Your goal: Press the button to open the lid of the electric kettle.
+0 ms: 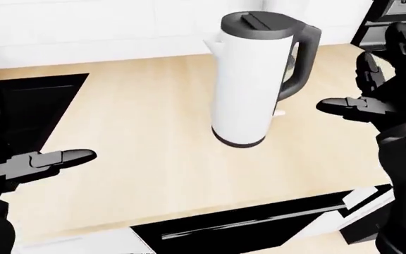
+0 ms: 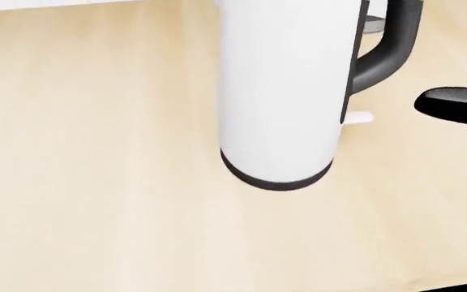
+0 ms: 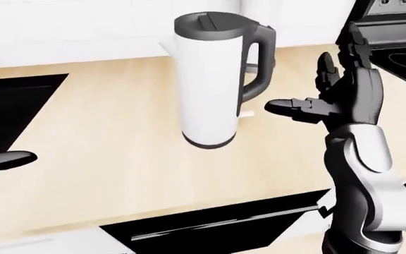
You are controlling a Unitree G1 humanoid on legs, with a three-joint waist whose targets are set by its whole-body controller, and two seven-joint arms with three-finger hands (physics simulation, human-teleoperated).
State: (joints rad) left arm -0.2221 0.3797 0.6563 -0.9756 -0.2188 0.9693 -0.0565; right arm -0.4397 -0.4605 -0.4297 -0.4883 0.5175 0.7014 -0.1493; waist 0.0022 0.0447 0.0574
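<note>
right hand (image 3: pixel 330 98) is way closer, fingers spread, just beside the handle (image 3: pixel 258 63); kettle (image 3: pixel 206 79) upright, lid button (image 3: pixel 204 20) up top, above and left of those fingers

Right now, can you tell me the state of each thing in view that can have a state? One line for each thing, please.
electric kettle: upright on the wooden counter, untouched.
lid: shut, flat on the kettle top.
handle: faces the right side of the right-eye view, free.
right hand: open, fingers spread, beside the handle, apart from it.
left hand: open, empty, away from the kettle.
</note>
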